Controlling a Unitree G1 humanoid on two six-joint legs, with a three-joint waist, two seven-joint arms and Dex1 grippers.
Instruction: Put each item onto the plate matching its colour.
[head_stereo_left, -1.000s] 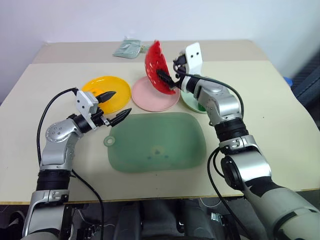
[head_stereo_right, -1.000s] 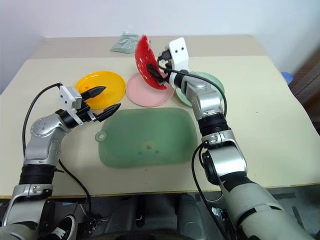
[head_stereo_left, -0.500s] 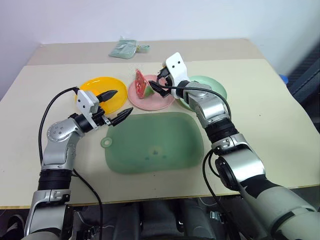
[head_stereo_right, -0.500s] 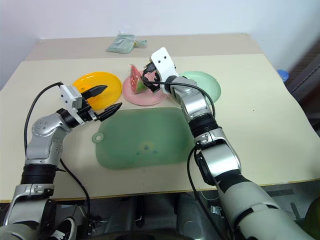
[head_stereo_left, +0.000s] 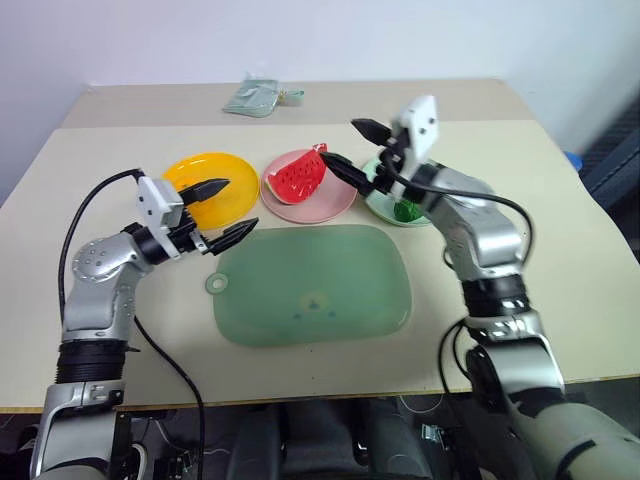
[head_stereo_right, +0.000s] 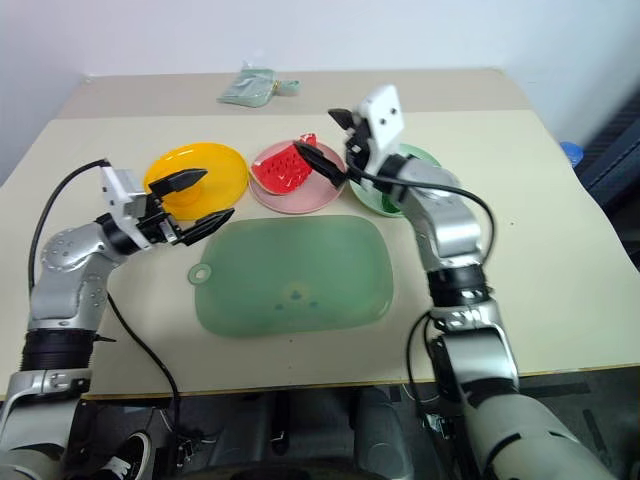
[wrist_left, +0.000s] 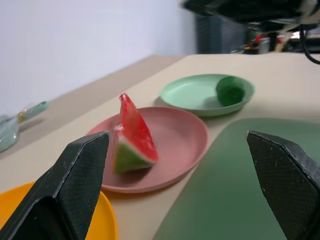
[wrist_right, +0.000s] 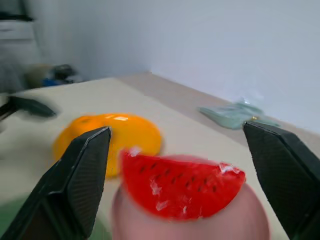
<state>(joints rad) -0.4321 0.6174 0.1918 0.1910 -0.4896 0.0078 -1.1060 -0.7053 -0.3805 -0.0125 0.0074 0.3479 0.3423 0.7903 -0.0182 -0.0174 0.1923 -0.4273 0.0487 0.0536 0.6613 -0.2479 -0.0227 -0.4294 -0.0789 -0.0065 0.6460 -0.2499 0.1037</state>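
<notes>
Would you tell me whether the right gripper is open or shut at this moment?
Open. The right gripper has its two black fingers spread wide, empty, above the watermelon wedge lying on the pink plate.

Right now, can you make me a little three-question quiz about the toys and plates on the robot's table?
1. True or false: the watermelon wedge lies on the pink plate.
2. Which plate holds the dark green lump? A yellow-orange plate, B mint green plate, C pink plate.
3. Fill in: the right gripper hangs over the plates with its fingers ____.

Key
1. True; it rests there, and no gripper touches it.
2. B, the mint green plate.
3. Open. The left gripper is open too, beside the yellow-orange plate.
</notes>
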